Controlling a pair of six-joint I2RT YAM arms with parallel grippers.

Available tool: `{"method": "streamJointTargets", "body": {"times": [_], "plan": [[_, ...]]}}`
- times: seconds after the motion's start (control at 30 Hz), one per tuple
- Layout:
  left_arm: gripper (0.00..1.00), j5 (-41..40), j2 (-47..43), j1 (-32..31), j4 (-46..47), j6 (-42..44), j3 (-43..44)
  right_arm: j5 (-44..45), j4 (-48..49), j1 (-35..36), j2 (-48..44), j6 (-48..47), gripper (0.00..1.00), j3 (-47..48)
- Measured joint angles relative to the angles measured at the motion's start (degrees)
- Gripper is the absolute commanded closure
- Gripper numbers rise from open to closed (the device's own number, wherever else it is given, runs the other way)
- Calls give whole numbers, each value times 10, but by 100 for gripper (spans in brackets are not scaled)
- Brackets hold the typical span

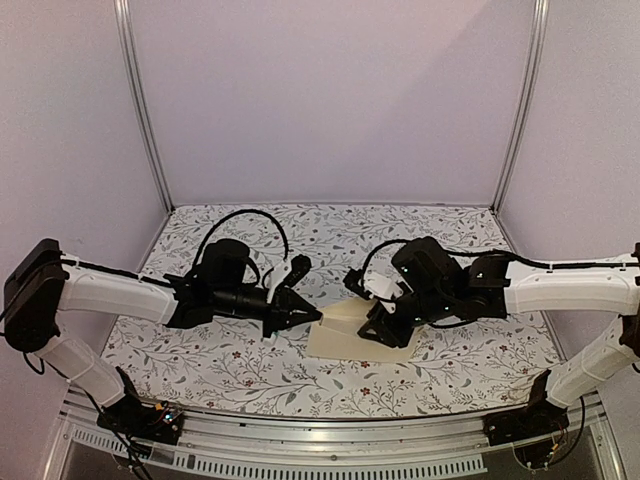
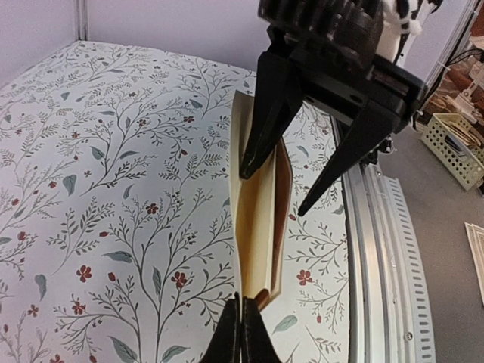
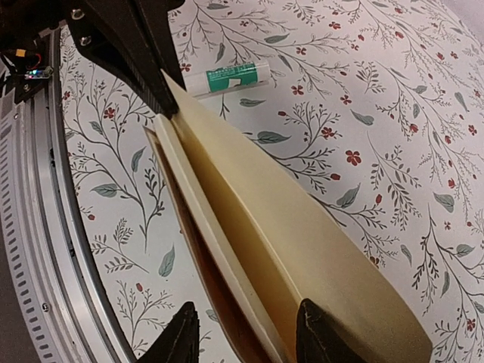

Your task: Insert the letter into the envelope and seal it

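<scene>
Pinches cream envelope [image 1: 340,335] at its left end with left gripper [image 2: 240,336], fingers pressed together on the paper; holds darker tan letter [image 2: 284,189] tucked inside; straddles its right end with right gripper [image 3: 248,308], fingers spread.

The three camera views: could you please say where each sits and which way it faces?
Top external: above and behind the bases, looking down at the table; both arms show.
Left wrist: on the left arm, looking along the left gripper at the envelope.
Right wrist: on the right arm, looking along the right gripper over the envelope.
Shared: both wrist views show the envelope and the opposite gripper.
</scene>
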Motion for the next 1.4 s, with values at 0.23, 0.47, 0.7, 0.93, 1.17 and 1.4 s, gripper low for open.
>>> {"method": "streamJointTargets", "body": {"times": [0.23,0.47,0.7,0.93,1.17,1.4], "plan": [[100,0,0,0,0,0,0,0,-2,0,0,0,63,0],[100,0,0,0,0,0,0,4,-5,0,2,2,86,0],[100,0,0,0,0,0,0,8,-2,0,10,0,92,0],[100,0,0,0,-1,0,0,13,10,0,35,1,93,-1],[100,0,0,0,-1,0,0,13,28,0,40,3,93,-14],[100,0,0,0,-2,0,0,12,59,0,42,11,93,-37]]}}
